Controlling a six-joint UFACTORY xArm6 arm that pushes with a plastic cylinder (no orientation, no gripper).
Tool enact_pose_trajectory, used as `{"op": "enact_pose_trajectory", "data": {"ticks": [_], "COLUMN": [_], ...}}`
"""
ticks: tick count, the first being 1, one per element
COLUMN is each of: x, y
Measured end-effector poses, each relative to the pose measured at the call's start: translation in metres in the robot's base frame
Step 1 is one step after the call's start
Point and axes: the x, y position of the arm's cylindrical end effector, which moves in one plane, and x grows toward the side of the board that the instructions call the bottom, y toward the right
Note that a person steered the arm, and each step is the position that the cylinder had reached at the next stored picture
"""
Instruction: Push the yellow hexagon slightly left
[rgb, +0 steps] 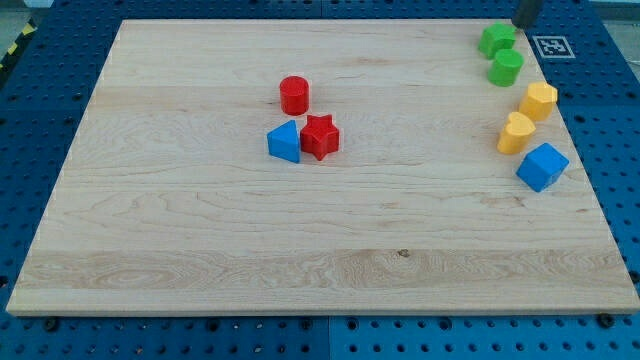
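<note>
At the view's left, the wooden surface (150, 200) carried nothing. Toward the middle stood a small cluster: a blue triangular block (285, 142) touching a red star (320, 136), with a red cylinder (294, 95) just above them.

Far to the view's right, near the surface's edge, a green block of irregular shape (497, 39) sat touching a green cylinder (506, 68). Below them came two yellow blocks: the upper one, the yellow hexagon (538, 101) as I judged it, lay close to the right edge; the lower yellow block (516, 132), heart-like, sat just beside it, down and to the left. A blue cube (542, 166) lay below.

A dark shape (527, 10) at the view's top right was probably the arm; my tip did not show, and this rig has no hand to open or close.

The risk, I judged: a leftward push could drive the hexagon into the lower yellow block or the green cylinder, or an off-centre contact could spin it aside.
</note>
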Motion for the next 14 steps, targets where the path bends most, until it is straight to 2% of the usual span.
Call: {"op": "enact_pose_trajectory", "data": {"ticks": [2,3,4,7,14], "x": [0.052,0.111,0.149,0.157,0.159], "y": [0.011,0.04,0.046,0.039,-0.041]}}
